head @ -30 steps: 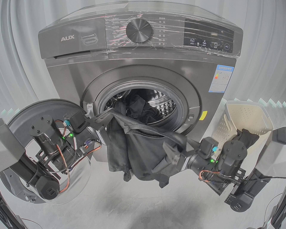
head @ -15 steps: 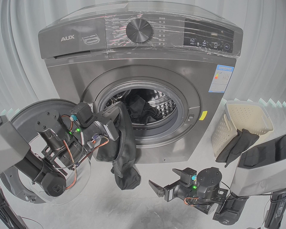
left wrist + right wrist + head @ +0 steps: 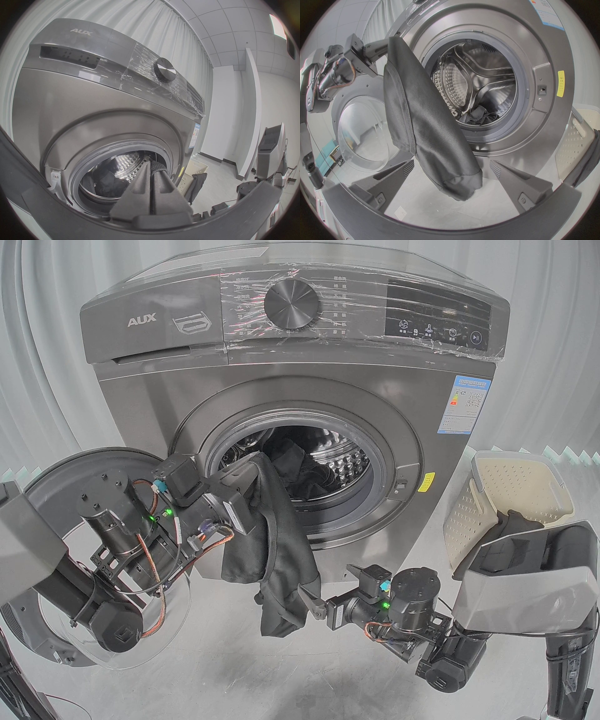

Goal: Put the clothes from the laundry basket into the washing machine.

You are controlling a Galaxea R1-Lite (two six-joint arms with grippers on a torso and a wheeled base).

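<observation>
Dark cloth: one garment (image 3: pixel 278 546) hangs from the left gripper (image 3: pixel 250 470), which is pinched tight on its top edge. The left wrist view confirms it, with fabric bunched at the closed tips. The grip point sits at the left rim of the drum mouth (image 3: pixel 300 471) of the washing machine (image 3: pixel 281 359), just outside the opening. Door (image 3: pixel 75 471) is swung wide open to the robot's left.

Garment's long axis runs near vertical, drifting a little toward the robot's right as it drops. Top is at mouth height; bulk and hem hang well below the lower lip, in front of the front panel. None of it is inside yet.

Right gripper (image 3: pixel 331 589) is low, just beside the hem, spread wide and holding nothing. From its wrist camera the hem hangs between the two open fingers; whether cloth touches either one, cannot tell.

Key relation: the drum lies up and back from the hanging tail. Left arm is nearer the mouth, right arm nearer the tail. My reading is that the tail must be gathered and raised before the piece goes in. Otherwise it may snag on the lower lip or slide back out.

Other clothes (image 3: pixel 294 465) already lie in the drum. Laundry basket (image 3: pixel 522 480) stands to the right of the machine. Another dark piece (image 3: pixel 514 522) is draped over its rim, partly behind the right arm.
</observation>
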